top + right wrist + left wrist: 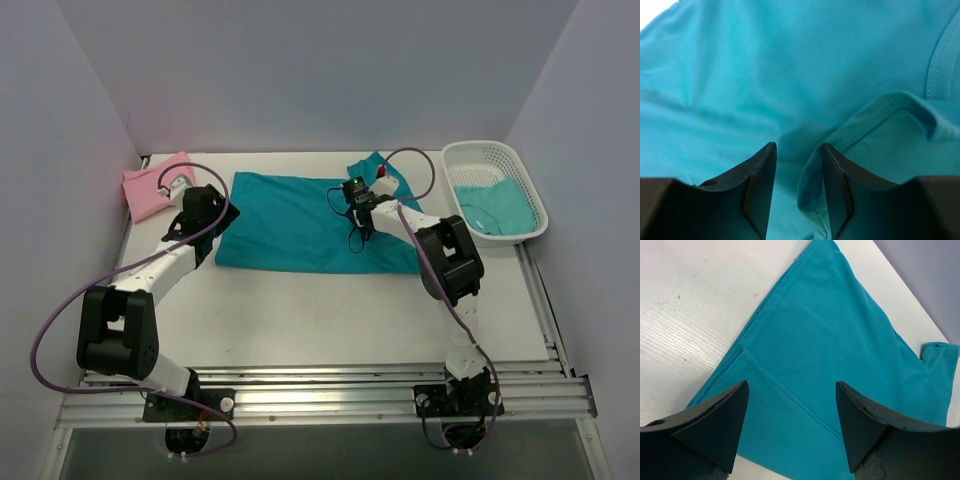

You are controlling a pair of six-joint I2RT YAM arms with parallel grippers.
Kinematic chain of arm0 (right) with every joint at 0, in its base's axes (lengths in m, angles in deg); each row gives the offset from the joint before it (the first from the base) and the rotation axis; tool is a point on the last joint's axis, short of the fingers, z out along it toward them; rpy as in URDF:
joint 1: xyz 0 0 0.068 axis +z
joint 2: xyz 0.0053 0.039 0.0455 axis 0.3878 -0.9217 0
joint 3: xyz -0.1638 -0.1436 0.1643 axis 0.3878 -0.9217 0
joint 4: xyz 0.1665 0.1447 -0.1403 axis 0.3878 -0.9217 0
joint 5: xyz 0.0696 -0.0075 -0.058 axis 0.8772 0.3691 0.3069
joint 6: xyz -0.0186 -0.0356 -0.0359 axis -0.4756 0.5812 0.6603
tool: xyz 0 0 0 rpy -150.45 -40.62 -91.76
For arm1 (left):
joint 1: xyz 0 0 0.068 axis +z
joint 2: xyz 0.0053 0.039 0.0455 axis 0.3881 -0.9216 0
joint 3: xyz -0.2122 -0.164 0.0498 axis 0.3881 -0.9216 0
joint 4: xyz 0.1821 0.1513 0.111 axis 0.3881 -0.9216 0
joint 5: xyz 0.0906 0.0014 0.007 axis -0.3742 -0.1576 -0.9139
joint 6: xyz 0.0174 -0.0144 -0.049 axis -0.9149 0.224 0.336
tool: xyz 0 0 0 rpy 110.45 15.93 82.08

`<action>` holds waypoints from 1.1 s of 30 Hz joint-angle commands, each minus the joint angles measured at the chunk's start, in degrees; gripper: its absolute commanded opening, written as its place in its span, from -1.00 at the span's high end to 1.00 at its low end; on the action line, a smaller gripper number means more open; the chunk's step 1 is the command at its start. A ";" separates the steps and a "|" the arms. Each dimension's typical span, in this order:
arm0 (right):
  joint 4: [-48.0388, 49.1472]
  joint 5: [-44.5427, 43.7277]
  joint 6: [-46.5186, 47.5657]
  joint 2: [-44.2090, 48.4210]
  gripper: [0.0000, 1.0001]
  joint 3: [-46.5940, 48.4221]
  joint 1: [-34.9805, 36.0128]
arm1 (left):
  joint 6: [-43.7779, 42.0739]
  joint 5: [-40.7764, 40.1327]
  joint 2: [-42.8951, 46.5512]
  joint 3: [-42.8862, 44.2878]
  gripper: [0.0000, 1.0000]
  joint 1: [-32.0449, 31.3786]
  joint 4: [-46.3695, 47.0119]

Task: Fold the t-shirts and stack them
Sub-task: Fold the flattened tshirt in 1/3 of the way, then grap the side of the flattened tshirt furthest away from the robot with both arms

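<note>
A teal t-shirt [290, 225] lies spread flat across the middle of the table. My left gripper [226, 216] is at its left edge; in the left wrist view the gripper [792, 407] is wide open well above the shirt [840, 330], holding nothing. My right gripper [357, 212] is over the shirt's back right part. In the right wrist view this gripper [799, 167] is partly open, with a raised folded hem [880, 115] of the teal cloth between the fingers, against the right finger [837, 190]. A folded pink t-shirt [150, 187] lies at the back left.
A white mesh basket [490, 148] stands at the back right with another teal t-shirt [497, 207] in it. White walls close in the table at the back and both sides. A metal rail [320, 390] runs along the near edge.
</note>
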 commanded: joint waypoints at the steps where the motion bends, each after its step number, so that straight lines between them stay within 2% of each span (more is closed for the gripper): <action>1: -1.22 0.06 2.46 -0.58 0.24 3.83 -0.79 | -1.27 -0.95 1.42 -0.27 -0.57 0.46 2.30; 6: -1.13 1.38 5.18 2.31 0.13 6.73 -1.23 | -1.45 -1.47 1.16 1.04 -0.57 0.46 1.95; 9: 1.93 2.17 9.65 3.64 -0.08 8.57 -1.58 | -2.50 -1.13 -1.20 3.50 -0.57 0.64 3.00; 11: 2.65 3.48 13.33 2.85 -0.35 10.68 -2.11 | -3.20 -0.34 -3.05 5.87 -0.57 0.90 2.82; 13: 2.30 5.68 13.88 -0.04 -0.52 14.89 -4.12 | -4.34 1.68 -6.39 10.00 -0.58 1.34 2.65; 17: -6.91 13.05 17.49 -7.95 -0.55 28.33 -9.57 | -5.66 5.37 -11.76 16.33 -0.59 3.00 2.56; 18: -7.02 14.98 17.31 -9.61 -0.97 30.53 -10.80 | -5.67 6.16 -13.59 18.17 -0.59 3.27 2.74; 19: -5.98 18.22 17.31 -9.98 -1.00 30.55 -12.99 | -5.67 6.87 -14.48 18.88 -0.59 3.54 3.17; 23: -2.98 19.39 16.17 -11.82 -0.99 31.34 -17.48 | -5.93 9.42 -19.23 22.66 -0.59 4.42 3.88; 26: 0.97 25.25 16.17 -14.37 -0.99 32.30 -20.55 | -5.93 11.26 -23.01 24.51 -0.59 5.21 5.71; 33: 6.69 28.97 18.54 -22.28 -0.99 40.65 -21.89 | -5.40 14.96 -30.04 26.71 -0.58 5.82 10.65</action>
